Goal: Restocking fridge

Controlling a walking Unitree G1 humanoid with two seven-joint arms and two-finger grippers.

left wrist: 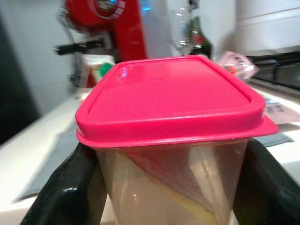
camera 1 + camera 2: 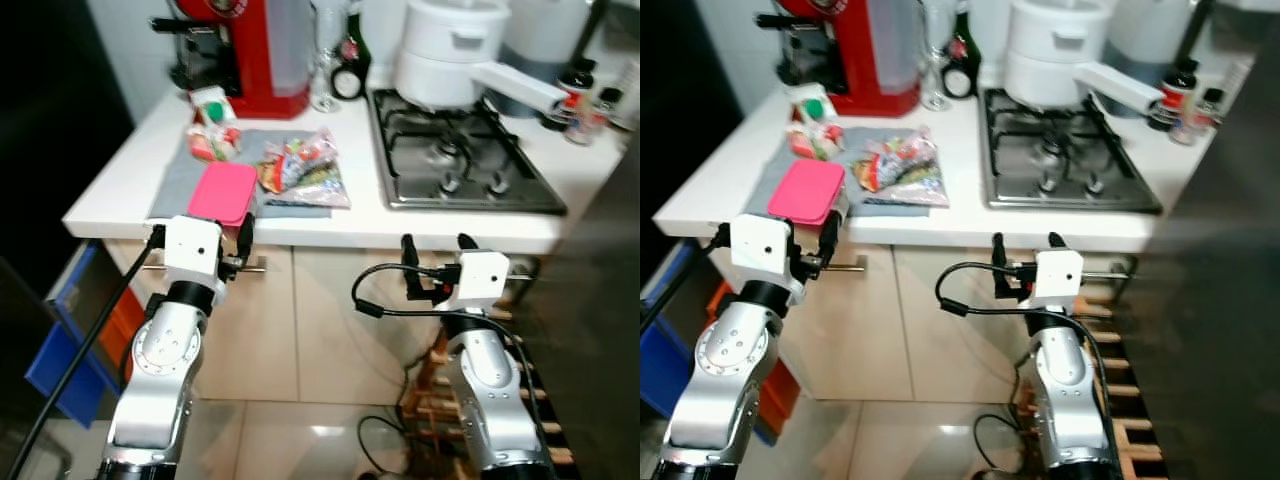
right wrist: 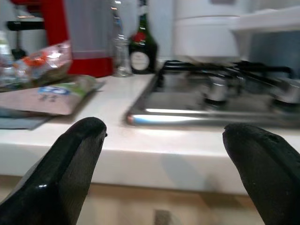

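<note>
Holding a clear plastic tub with a pink lid [image 2: 224, 192], the left gripper [image 2: 200, 228] sits right at the front edge of the white counter [image 2: 120, 190]. In the left wrist view both black fingers [image 1: 65, 192] press against the tub's sides, so it's closed on it. You can make out something pinkish and yellow inside the tub, can't say what.

Right gripper [image 2: 437, 245] hangs in front of the cupboard below the counter edge, fingers spread wide with nothing between them, pointing toward the gas hob [image 2: 455, 150].

On the counter behind the tub there's a grey cloth [image 2: 185, 175] with a couple of snack packets [image 2: 303, 168] on it, plus a small carton [image 2: 212, 108] further back. A red coffee machine [image 2: 250, 50] stands against the wall, with a dark bottle [image 2: 350, 65] beside it. A white pot [image 2: 450, 50] sits on the hob, handle pointing right. Some small bottles [image 2: 585, 100] are at the far right corner.
</note>
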